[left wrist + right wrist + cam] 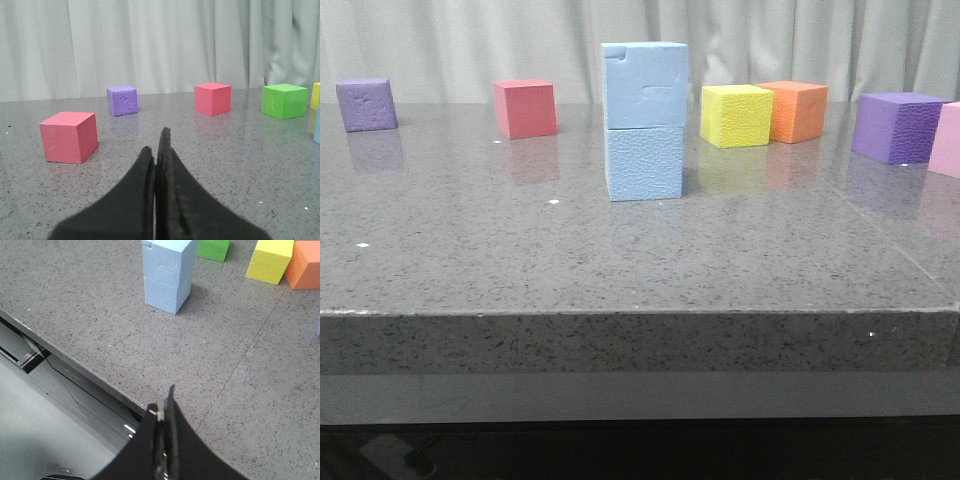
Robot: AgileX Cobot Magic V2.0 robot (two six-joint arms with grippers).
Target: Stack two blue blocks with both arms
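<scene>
Two light sky-blue foam cubes stand stacked at the table's middle. The upper blue block (pixel 644 84) shows jigsaw-like cut lines and rests squarely on the lower blue block (pixel 644 163). The stack also shows in the right wrist view (pixel 167 272), and its edge sits at the border of the left wrist view (pixel 317 125). Neither arm shows in the front view. My left gripper (pixel 157 145) is shut and empty, low over the table, apart from the stack. My right gripper (pixel 162 405) is shut and empty over the table's front edge.
A purple cube (pixel 366 104) and a red cube (pixel 525 108) stand back left. Yellow (pixel 736 115), orange (pixel 798 110), purple (pixel 898 127) and pink (pixel 947 140) cubes stand back right. A second red cube (pixel 68 136) and a green cube (pixel 284 100) show in the left wrist view.
</scene>
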